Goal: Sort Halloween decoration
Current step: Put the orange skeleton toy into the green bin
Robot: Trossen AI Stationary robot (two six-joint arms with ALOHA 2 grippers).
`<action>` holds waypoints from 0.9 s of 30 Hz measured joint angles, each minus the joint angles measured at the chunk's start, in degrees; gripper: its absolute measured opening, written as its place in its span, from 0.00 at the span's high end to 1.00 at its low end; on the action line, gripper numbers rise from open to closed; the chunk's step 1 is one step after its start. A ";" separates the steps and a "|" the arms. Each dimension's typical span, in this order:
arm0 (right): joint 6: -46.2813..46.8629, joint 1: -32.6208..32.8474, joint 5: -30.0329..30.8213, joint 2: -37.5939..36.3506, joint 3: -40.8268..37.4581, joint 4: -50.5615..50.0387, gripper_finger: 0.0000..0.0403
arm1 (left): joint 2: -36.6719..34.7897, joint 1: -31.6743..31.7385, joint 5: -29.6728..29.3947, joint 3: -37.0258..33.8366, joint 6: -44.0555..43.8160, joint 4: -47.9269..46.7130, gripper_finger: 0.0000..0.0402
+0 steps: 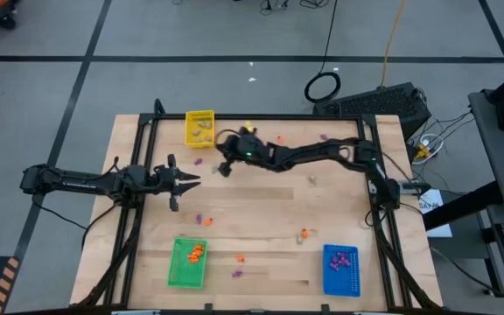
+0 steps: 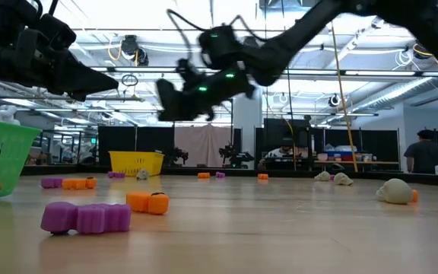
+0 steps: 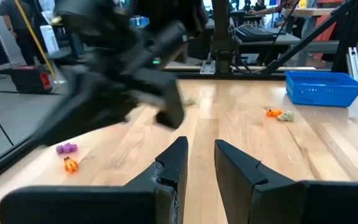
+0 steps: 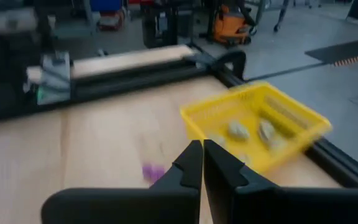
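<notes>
The right gripper (image 1: 223,165), fingers closed on nothing visible, hovers just beside the yellow tray (image 1: 200,128); the left gripper (image 1: 191,180), fingers slightly parted and empty, waits well apart from that tray. Sorting is judged partly done: beige trinkets (image 4: 250,132) lie in the yellow tray, orange ones in the green tray (image 1: 187,262), purple ones in the blue tray (image 1: 340,269), while loose trinkets (image 1: 202,220) remain on the table (image 1: 261,236).

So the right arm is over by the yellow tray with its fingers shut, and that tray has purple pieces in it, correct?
Not quite. The right gripper is near the yellow tray with its fingers shut, but the pieces in that tray are beige-grey, not purple, as the right wrist view shows. A purple piece lies on the table beside the tray.
</notes>
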 joint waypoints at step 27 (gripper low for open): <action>0.06 8.34 7.36 -41.04 -52.81 6.32 1.00 | 14.80 0.00 -1.90 9.15 -8.63 -10.46 0.80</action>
